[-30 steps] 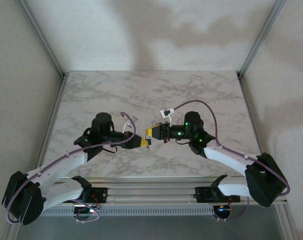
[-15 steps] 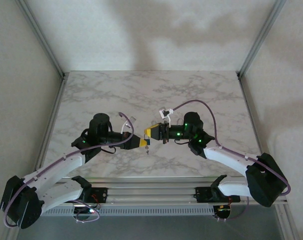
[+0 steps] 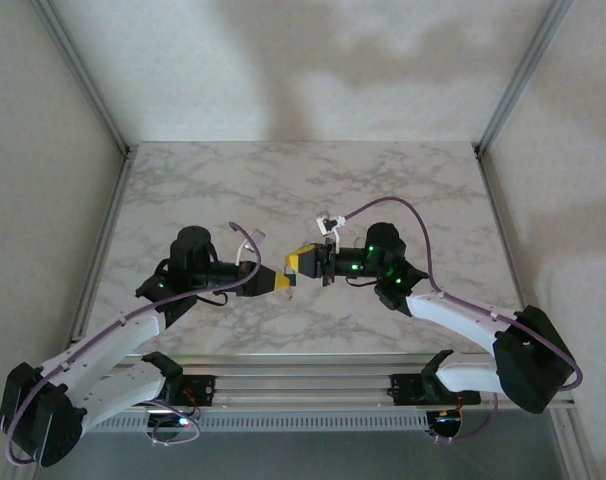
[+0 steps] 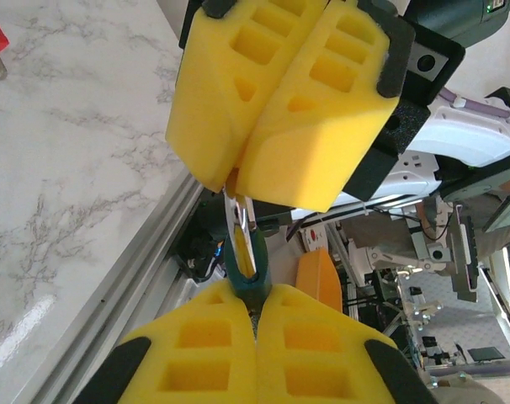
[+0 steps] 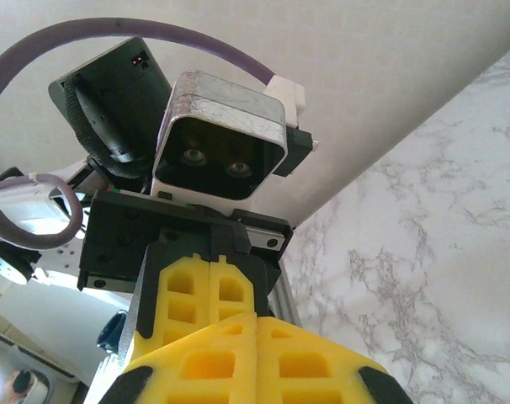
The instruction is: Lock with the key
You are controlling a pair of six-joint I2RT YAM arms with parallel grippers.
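My left fingers (image 4: 196,353) pinch the green body of a padlock (image 4: 245,269) in the air over the middle of the worktop (image 3: 303,190). Its metal shackle reaches across to my right fingers (image 4: 314,118), which are pressed together on something I cannot make out. If I twist while the two arms are out of line, the key could bind or bend, or the soft foam could let the padlock slip and drop.

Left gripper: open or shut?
Shut. In the left wrist view the left gripper has its yellow pads pressed together, pinching the green padlock between them.
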